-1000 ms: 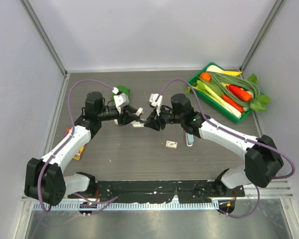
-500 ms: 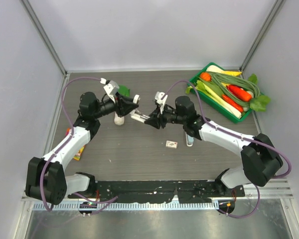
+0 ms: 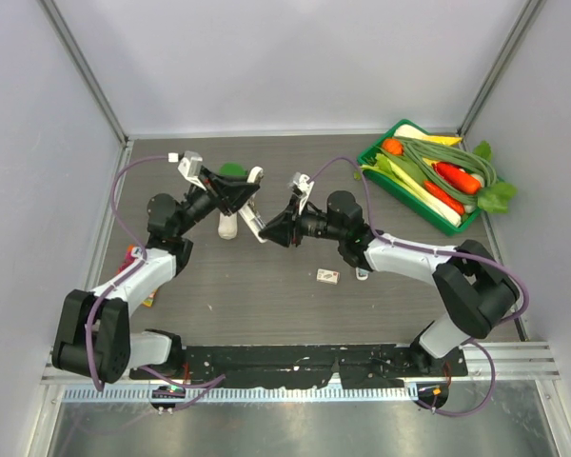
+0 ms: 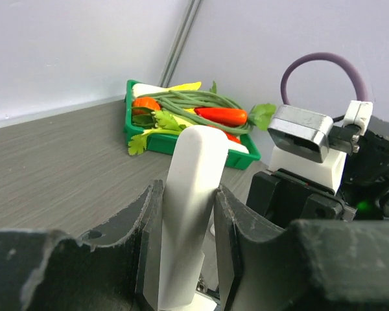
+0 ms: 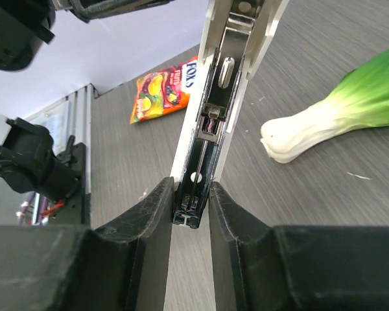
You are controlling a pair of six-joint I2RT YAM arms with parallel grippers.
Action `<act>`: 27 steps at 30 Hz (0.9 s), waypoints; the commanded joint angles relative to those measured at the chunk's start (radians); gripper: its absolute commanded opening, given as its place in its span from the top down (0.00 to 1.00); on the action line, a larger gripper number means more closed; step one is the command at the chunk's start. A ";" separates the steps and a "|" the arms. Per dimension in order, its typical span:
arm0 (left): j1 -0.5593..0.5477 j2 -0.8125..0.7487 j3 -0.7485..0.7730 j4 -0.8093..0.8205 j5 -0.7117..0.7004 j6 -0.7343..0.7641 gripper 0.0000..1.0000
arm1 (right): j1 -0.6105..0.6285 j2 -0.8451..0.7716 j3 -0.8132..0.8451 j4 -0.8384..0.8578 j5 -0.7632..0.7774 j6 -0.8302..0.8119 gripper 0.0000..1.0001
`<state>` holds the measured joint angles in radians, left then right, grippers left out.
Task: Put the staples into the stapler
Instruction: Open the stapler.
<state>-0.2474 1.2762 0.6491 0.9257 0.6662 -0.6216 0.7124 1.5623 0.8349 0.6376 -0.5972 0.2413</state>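
White stapler: hinged open, aloft between my grippers.
Left gripper: clamped on plastic top.
Right gripper: pinching metal channel.
Staple box: on desk, 5 o'clock of stapler.
Risk: I fear thin channel slipping, stapler dropping.

The left tool pinches the white stapler upright; behind, a green vegetable tray sits on the tabletop.

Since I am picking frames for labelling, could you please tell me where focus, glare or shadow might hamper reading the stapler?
Top external: even, soft light, sharp, the stapler small. Left wrist: the left gripper's fingers dark and blurred, stapler body crisp. Right wrist: the right gripper's fingers soft and dark, bright glints on the metal channel.
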 commanded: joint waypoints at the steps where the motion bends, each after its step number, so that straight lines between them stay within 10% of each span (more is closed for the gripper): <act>1: 0.000 -0.028 -0.005 0.255 -0.089 -0.145 1.00 | 0.022 0.022 -0.016 0.074 -0.029 0.110 0.87; 14: -0.001 -0.035 -0.032 0.161 0.165 0.068 1.00 | 0.010 -0.082 0.190 -0.379 -0.027 -0.198 0.62; 27: -0.032 -0.046 -0.068 0.142 0.182 0.128 1.00 | 0.010 -0.058 0.219 -0.398 -0.013 -0.177 0.53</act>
<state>-0.2752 1.2572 0.5762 1.0122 0.8478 -0.5156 0.7216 1.4990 1.0416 0.2241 -0.6071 0.0544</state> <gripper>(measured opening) 0.327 0.458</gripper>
